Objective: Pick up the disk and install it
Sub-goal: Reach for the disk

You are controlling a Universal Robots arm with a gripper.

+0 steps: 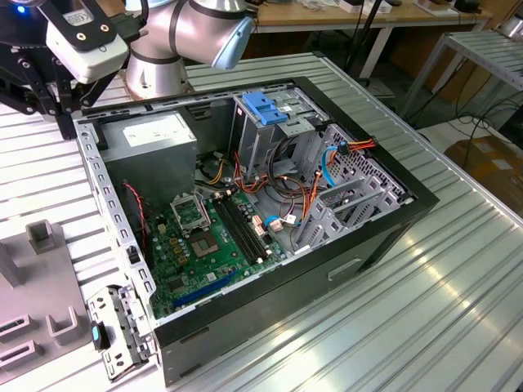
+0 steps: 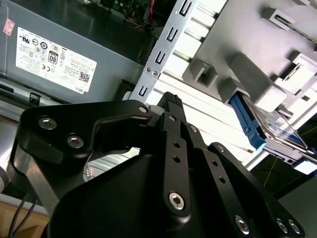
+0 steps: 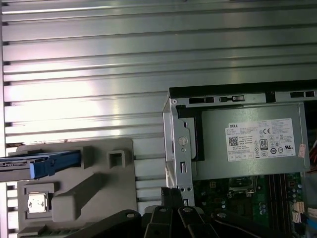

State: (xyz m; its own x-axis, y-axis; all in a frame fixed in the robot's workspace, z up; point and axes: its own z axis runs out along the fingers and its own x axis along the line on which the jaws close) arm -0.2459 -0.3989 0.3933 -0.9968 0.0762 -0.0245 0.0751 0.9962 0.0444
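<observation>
Approach, that's the step in hand. The gripper (image 2: 171, 101) hangs over the table (image 3: 89, 59) just outside the open computer case (image 1: 327, 278), and it carries nothing. In both wrist views its two sides come together at a single tip, pressed shut with nothing pinched between.

The disk (image 2: 270, 130) is not picked up yet. It sits in the grey holder (image 2: 247, 74) beside the case, blue rail showing along its edge, apart from the gripper. The first wrist view has that same blue edge poking out of the holder, with the power supply (image 3: 247, 144) off to the other side inside the case.

In the exterior view the arm (image 1: 188, 33) leans out past the case's corner toward the exterior view's left.

By my reading, nothing of the install is done. A grab from here calls for the gripper to spread first, then line up square across the disk's blue rails and come down without clipping the holder's raised blocks. The metal cage under the blue latch plate (image 1: 263, 108) looks the likely home, though that's a guess.
</observation>
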